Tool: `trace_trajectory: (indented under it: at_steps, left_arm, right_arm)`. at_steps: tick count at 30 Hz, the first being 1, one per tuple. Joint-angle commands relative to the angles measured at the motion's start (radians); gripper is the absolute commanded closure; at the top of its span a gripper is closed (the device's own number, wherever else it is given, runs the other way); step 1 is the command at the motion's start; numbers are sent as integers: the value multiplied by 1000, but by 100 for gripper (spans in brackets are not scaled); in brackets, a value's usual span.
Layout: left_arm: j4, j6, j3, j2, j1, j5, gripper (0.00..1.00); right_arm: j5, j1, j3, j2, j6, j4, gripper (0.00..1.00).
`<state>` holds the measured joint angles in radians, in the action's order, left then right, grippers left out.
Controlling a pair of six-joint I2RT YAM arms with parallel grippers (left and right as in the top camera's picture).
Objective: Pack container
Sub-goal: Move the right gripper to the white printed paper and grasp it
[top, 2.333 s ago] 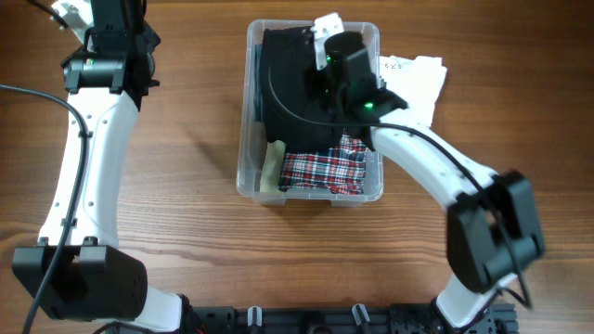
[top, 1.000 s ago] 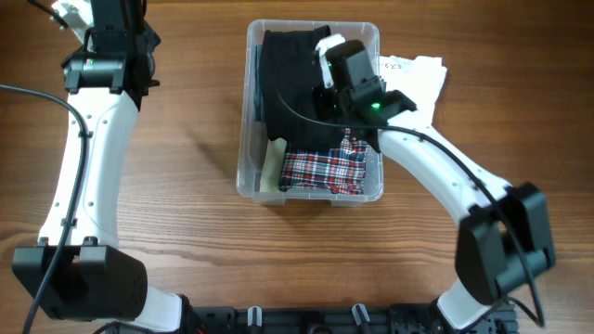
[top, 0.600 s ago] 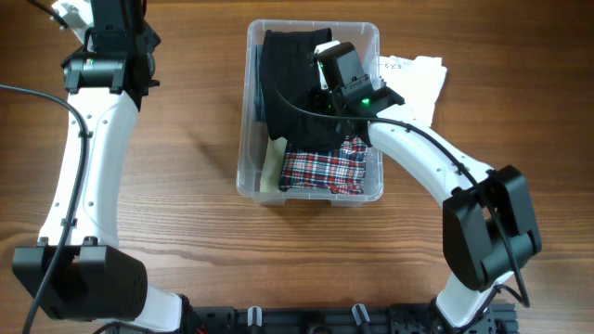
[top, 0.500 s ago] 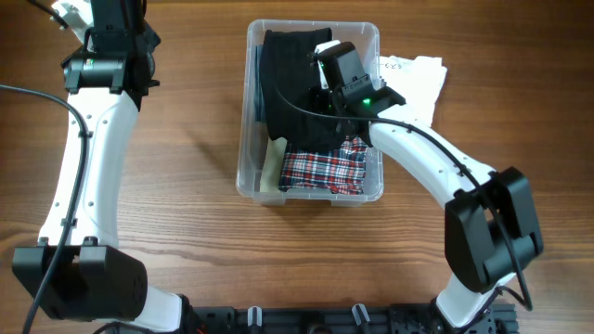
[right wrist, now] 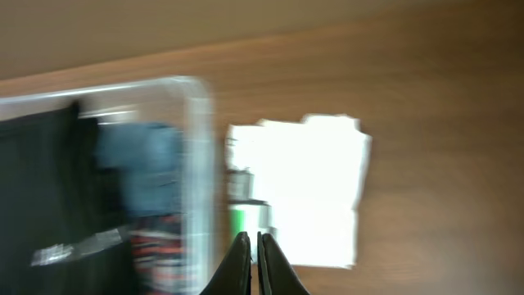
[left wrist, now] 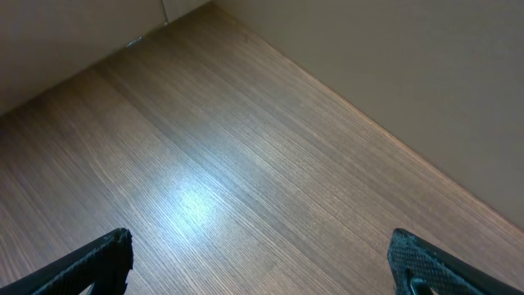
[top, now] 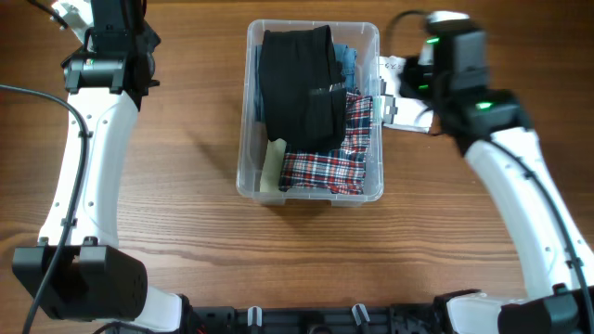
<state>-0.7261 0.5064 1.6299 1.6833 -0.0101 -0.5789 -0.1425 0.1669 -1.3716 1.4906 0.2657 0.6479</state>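
Note:
The clear container point(top: 243, 176) stands mid-table and holds a black garment point(top: 295, 83), a plaid garment point(top: 320, 172) and a blue garment point(top: 347, 59). My right gripper point(top: 392, 104) is outside it, just right of its right wall, over a white folded garment point(top: 392, 67). The blurred right wrist view shows this gripper point(right wrist: 252, 238) shut and empty, with the white garment point(right wrist: 315, 188) ahead and the container wall point(right wrist: 195, 164) to the left. My left gripper point(top: 113, 14) is at the far left back, open and empty over bare wood point(left wrist: 262, 258).
A pale yellow-green cloth point(top: 273, 165) is tucked at the container's front left. A wall or backboard point(left wrist: 393, 74) rises behind the table in the left wrist view. My right arm point(top: 520, 186) runs along the right side.
My right gripper has left the container and swung right, to above the white garment. The black garment stays in the container. The left arm has not moved.

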Motion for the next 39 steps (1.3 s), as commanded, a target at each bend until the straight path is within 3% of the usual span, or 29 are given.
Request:
trace_trajectory:
  at_steps: [1, 6, 10, 17, 28, 37, 39]
  left_arm:
    - [3, -4, -1, 5, 4, -17, 0]
    - [3, -4, -1, 5, 4, -17, 0]
    - [3, -4, -1, 5, 4, -17, 0]
    - [3, -4, -1, 5, 4, -17, 0]
    - [3, -4, -1, 5, 4, -17, 0]
    - [3, -4, -1, 5, 4, -17, 0]
    - [3, -5, -1, 5, 4, -17, 0]
  right_arm:
    - [130, -121, 6, 24, 21, 34, 93]
    - [231, -204, 6, 93, -58, 37, 66]
    - [233, -208, 6, 173, -55, 43, 38]
    - [234, -208, 6, 329, -20, 51, 12]
    - [240, -208, 6, 526, -24, 27, 1]
    - [257, -208, 6, 588, -22, -35, 0]
    - [269, -208, 6, 589, -19, -44, 5]
